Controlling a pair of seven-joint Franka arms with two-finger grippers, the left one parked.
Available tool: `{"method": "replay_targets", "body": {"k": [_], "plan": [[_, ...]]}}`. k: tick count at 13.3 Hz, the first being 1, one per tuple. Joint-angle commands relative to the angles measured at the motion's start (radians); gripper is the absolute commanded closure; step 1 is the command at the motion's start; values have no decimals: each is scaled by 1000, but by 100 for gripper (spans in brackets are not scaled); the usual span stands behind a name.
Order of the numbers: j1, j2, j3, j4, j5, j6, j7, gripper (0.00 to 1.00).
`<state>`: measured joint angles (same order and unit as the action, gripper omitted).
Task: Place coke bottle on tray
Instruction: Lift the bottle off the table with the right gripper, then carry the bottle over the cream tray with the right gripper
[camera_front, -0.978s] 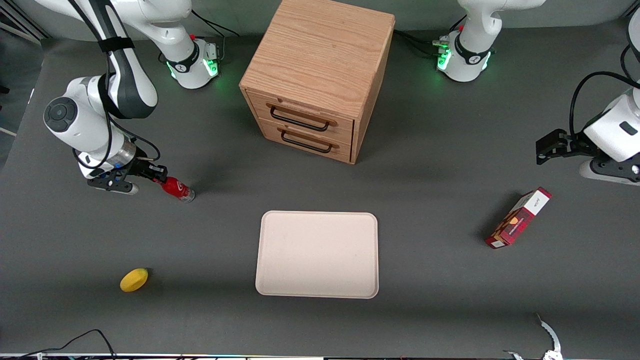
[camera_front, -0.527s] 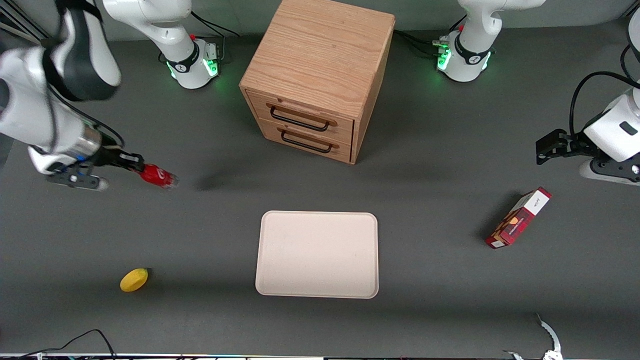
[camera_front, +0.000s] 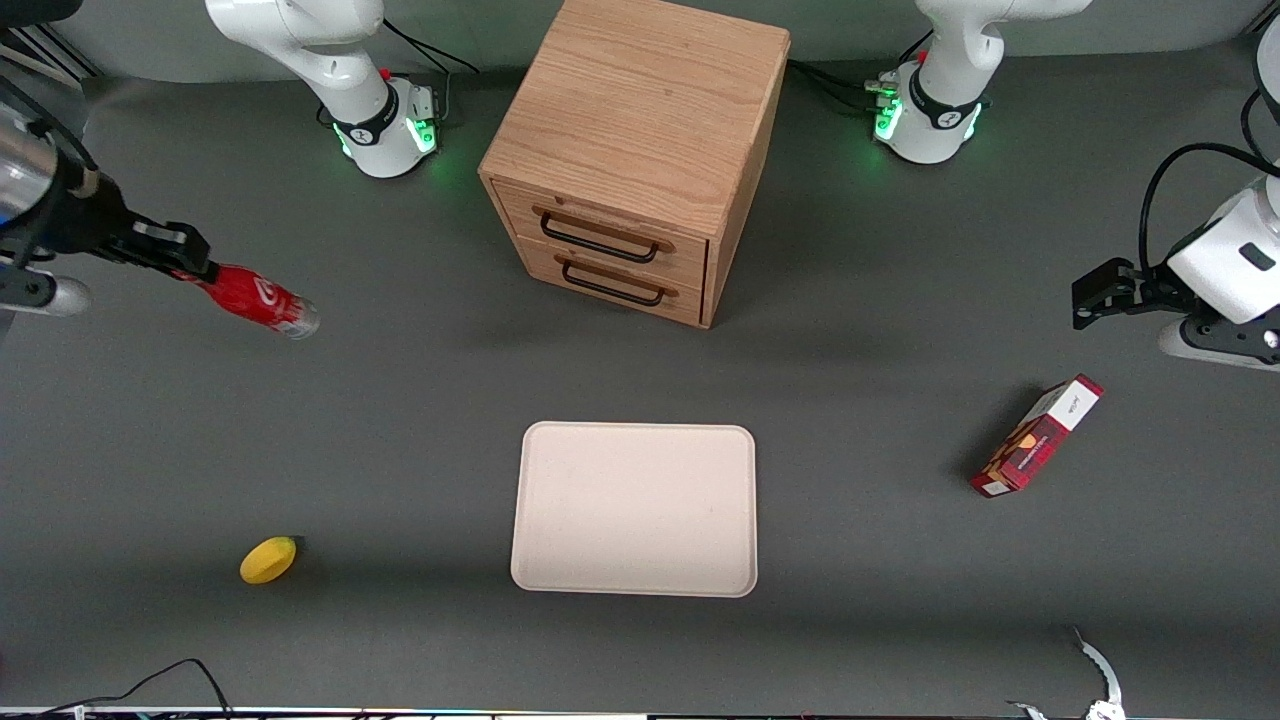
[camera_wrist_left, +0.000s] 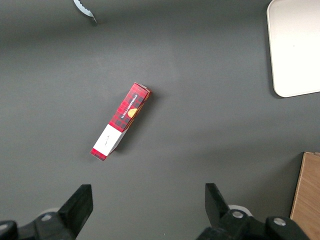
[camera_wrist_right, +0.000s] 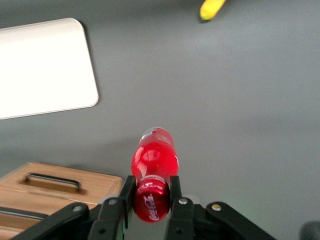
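My right gripper (camera_front: 190, 262) is shut on the red cap end of the coke bottle (camera_front: 258, 300) and holds it tilted in the air, high above the table at the working arm's end. In the right wrist view the fingers (camera_wrist_right: 127, 189) clamp the bottle's red cap, with the coke bottle (camera_wrist_right: 154, 157) pointing down and away and the gripper (camera_wrist_right: 150, 187) around it. The cream-beige tray (camera_front: 634, 508) lies flat and bare near the table's middle, nearer the front camera than the cabinet. It also shows in the right wrist view (camera_wrist_right: 45, 70).
A wooden two-drawer cabinet (camera_front: 630, 150) stands farther from the front camera than the tray. A yellow lemon (camera_front: 268, 559) lies toward the working arm's end. A red and white carton box (camera_front: 1038, 436) lies toward the parked arm's end.
My gripper has carried the coke bottle upward and farther toward the working arm's end of the table. Nothing else has moved.
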<state>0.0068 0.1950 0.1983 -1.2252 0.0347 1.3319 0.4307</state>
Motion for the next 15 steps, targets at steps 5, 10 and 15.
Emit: {"method": "replay_targets", "body": {"k": [5,10,15], "plan": [[153,458,76,312,-5,220,509,100],[183,644,187,306,-280,450,709,100],[200,719,187,303,-347,575,769,100]]}}
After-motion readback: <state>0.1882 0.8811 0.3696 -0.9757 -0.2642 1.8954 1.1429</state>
